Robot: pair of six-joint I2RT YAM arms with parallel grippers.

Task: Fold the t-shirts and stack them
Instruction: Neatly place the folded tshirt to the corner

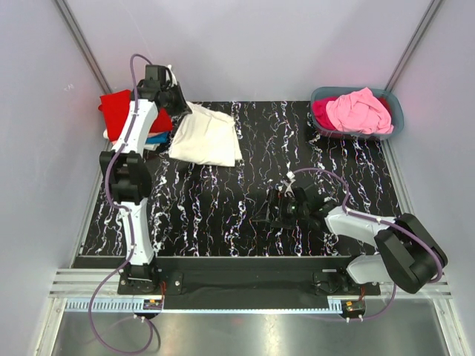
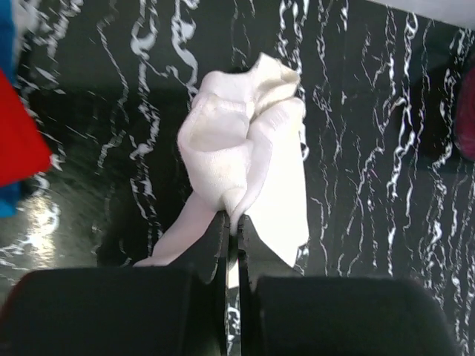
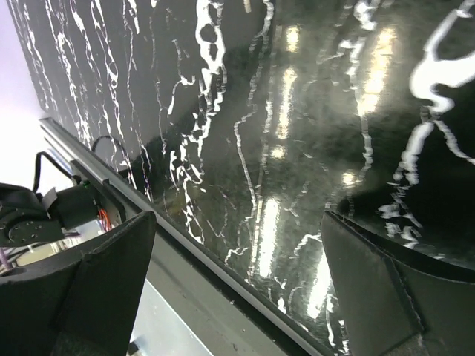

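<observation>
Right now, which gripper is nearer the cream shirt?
Left. The left gripper is shut on the cream shirt; the right gripper sits open over the table, apart from it toward the near right.

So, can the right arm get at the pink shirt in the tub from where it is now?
Probably yes. The right fingers stand open and empty, only bare table lies between, and the pink shirt sits on top in the tub, uncovered.

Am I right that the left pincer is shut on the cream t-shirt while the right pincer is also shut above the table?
Not quite: the right pincer stands wide open above the table, as the right wrist view shows. The left pincer is indeed shut on the cream t-shirt.
</observation>
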